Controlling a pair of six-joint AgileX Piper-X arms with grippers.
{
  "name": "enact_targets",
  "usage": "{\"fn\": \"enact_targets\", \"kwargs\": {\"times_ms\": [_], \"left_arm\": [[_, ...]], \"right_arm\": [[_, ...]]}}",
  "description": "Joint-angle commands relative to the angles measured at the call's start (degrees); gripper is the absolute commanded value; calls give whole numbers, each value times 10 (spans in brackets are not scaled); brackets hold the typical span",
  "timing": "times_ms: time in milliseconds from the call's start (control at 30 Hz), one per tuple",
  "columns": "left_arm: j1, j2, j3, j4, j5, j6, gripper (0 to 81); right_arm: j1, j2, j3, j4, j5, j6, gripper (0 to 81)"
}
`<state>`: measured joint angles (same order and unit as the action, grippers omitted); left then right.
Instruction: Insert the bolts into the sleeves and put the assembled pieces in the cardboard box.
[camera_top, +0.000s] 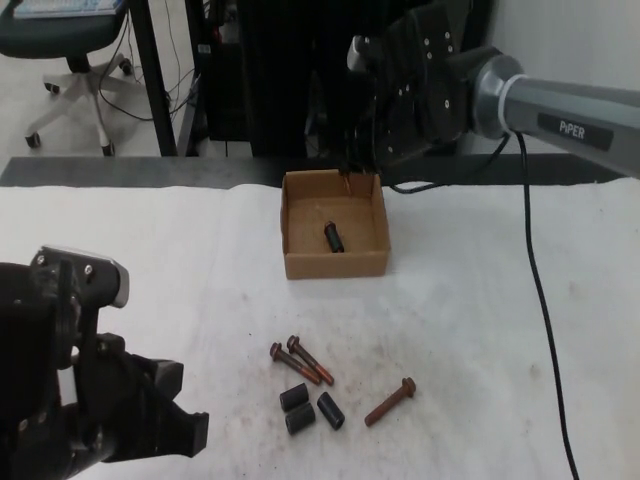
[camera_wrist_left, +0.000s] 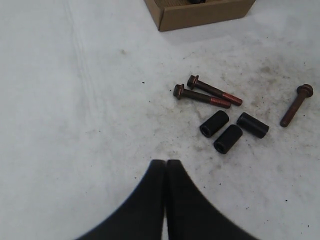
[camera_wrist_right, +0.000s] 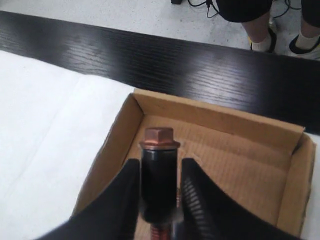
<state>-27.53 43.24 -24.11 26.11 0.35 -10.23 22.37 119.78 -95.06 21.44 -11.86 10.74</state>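
Right wrist view: right tool (camera_wrist_right: 160, 169) clamps a sleeved bolt (camera_wrist_right: 159, 182) over the cardboard box (camera_wrist_right: 225, 125); left tool (camera_wrist_left: 166, 167) closed, empty.

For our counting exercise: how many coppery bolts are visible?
4. Two coppery metal bolts lie side by side on the white cloth, a third apart, a fourth bolt sleeved in the right claw. The black sleeve in the cardboard box may hide another.

Bright, even, overhead. Soft faint shadows beside bolts (camera_wrist_left: 204, 97) on surface (camera_wrist_left: 75, 100). Sheen along dark strip (camera_wrist_right: 150, 55).
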Motion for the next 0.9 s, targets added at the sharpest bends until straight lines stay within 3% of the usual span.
{"fn": "enact_targets", "kwargs": {"times_ms": [0,100,233,533,700,867], "left_arm": [[1,2,0,-2,2,-4,1],[1,2,0,-2,7,-4,1],[1,2,0,-2,37,-3,1],[0,4,0,-87,189,25,1],[0,62,0,-88,139,63,1],[-12,177,-51,-89,211,77,1]], "right_arm": [[-2,-4,-7,-8,-6,0,330],[-2,-13,-7,7,-7,0,253],[-2,-39,-8,39,-6,0,3],[-2,-157,16,228,-9,-19,8],[4,-307,151,171,-30,10,8],[0,-486,320,94,-31,35,8]]}}
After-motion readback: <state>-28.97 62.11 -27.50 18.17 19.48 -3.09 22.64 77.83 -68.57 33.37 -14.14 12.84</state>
